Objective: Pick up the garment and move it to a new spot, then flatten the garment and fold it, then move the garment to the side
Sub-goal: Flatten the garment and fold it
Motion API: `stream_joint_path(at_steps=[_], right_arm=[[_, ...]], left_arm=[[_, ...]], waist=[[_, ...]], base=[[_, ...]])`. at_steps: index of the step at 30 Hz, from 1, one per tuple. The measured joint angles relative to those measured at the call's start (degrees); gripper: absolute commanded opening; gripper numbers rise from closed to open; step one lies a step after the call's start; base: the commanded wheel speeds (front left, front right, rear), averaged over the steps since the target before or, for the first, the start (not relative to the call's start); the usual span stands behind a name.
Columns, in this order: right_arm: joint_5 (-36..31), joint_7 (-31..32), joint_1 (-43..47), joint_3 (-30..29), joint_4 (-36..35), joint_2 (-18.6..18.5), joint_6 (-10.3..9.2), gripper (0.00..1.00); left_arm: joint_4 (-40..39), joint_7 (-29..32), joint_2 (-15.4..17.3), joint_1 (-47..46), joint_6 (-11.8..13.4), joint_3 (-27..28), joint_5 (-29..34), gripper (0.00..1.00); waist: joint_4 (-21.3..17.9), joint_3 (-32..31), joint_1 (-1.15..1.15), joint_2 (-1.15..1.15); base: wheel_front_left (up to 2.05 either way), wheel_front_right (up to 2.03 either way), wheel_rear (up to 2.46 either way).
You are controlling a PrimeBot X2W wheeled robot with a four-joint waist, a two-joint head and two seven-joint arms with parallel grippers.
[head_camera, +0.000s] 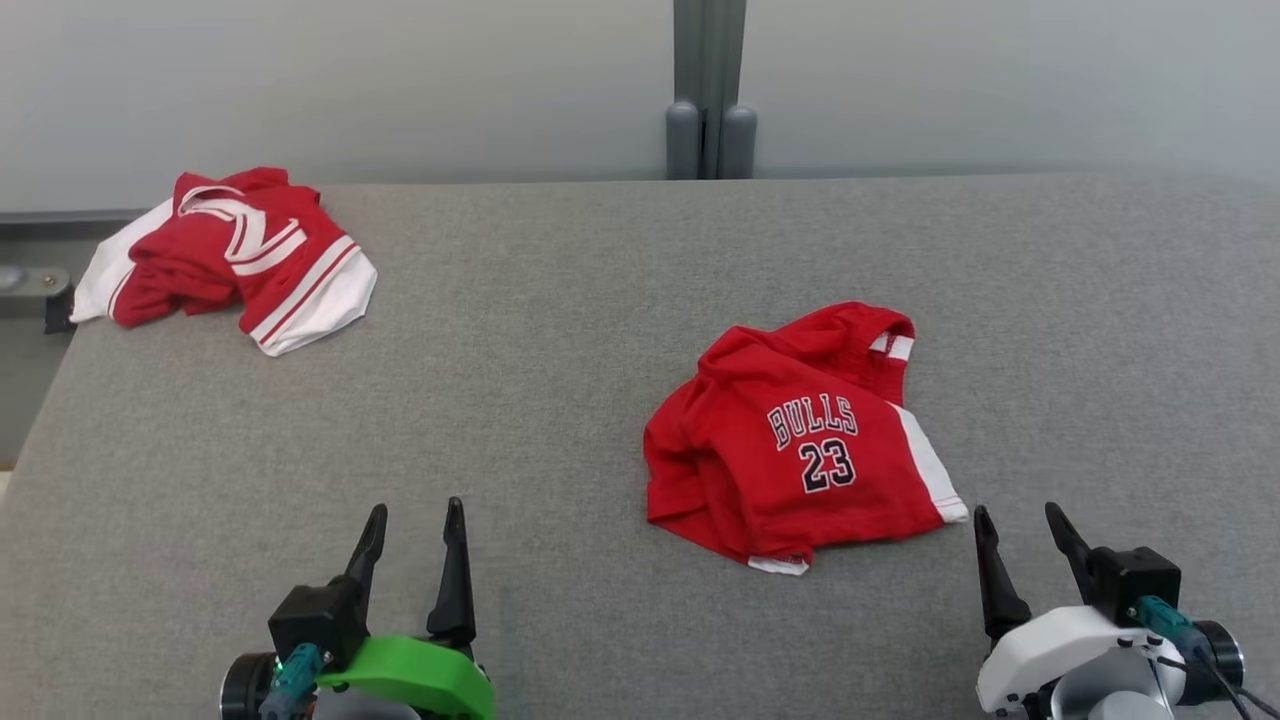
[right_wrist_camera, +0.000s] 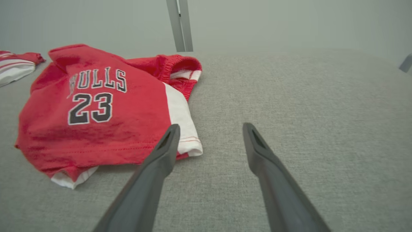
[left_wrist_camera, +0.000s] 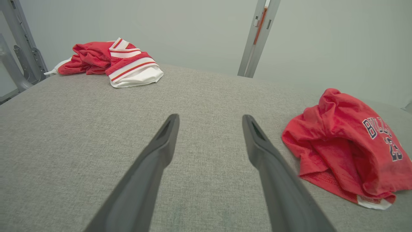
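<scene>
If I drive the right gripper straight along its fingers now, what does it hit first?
Probably the grey fabric surface beside the BULLS 23 T-shirt. The right gripper stands open; one finger may graze the white sleeve, depth unclear.

A wide tabletop (head_camera: 560, 330) covered in grey woven fabric runs back to a pale grey-green wall (head_camera: 300, 80) of smooth panels. A grey metal post (head_camera: 708, 80) stands upright where two panels meet, just behind the far edge. Beyond the far left corner stands a grey metal frame (left_wrist_camera: 19, 54). The light is soft and even.
</scene>
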Motion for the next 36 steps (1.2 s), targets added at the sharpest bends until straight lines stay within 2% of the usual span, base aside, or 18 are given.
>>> stream_joint_path(at_steps=[11, 12, 15, 19, 27, 31, 36], right_arm=[[-0.89, -0.01, -8.53, -1.64, 18.03, -0.01, 0.0, 0.98], [-0.25, 0.0, -8.95, -1.03, 18.55, 0.0, 0.0, 0.59], [1.52, 0.0, -9.54, 0.69, 18.0, 0.05, 0.0, 0.0], [3.59, 0.0, -9.0, 2.98, 15.13, 0.0, 0.0, 0.0], [8.51, 0.0, -5.78, 11.74, 3.08, -0.01, 0.0, 0.0], [10.22, 0.0, -5.49, 18.67, -1.68, -0.08, -0.01, 0.0], [11.84, 0.02, -8.4, 29.66, -0.78, 0.02, 0.0, 0.0]], left_arm=[[0.65, 0.01, -0.01, -1.17, 0.01, 0.36, 0.67, 1.0], [0.65, 0.0, -0.01, -1.18, 0.01, 0.42, 0.67, 1.0], [0.66, 0.0, -0.01, -1.21, 0.01, 0.58, 0.68, 1.0], [0.69, 0.0, -0.01, -1.2, 0.02, 0.9, 0.8, 1.0], [0.48, 0.0, -0.01, -1.16, 0.18, 1.05, 0.92, 1.0], [0.32, 0.0, -0.01, -1.19, 0.19, 0.52, 0.93, 1.0], [-0.09, 0.01, -0.01, -1.66, 0.45, 0.29, 0.92, 1.0]], waist=[[5.49, 2.27, 0.0, 0.0], [5.91, 2.33, 0.0, 0.0], [6.69, 2.34, 0.0, 0.0], [6.84, 2.03, 0.0, 0.0], [5.87, 1.76, 0.0, 0.0], [6.24, 1.89, 0.0, 0.0], [7.79, 2.32, 0.0, 0.0]], base=[[0.0, 0.0, 0.0], [0.0, 0.0, 0.0], [0.0, 0.0, 0.0], [0.0, 0.0, 0.0], [0.0, 0.0, 0.0], [0.0, 0.0, 0.0], [0.0, 0.0, 0.0]])
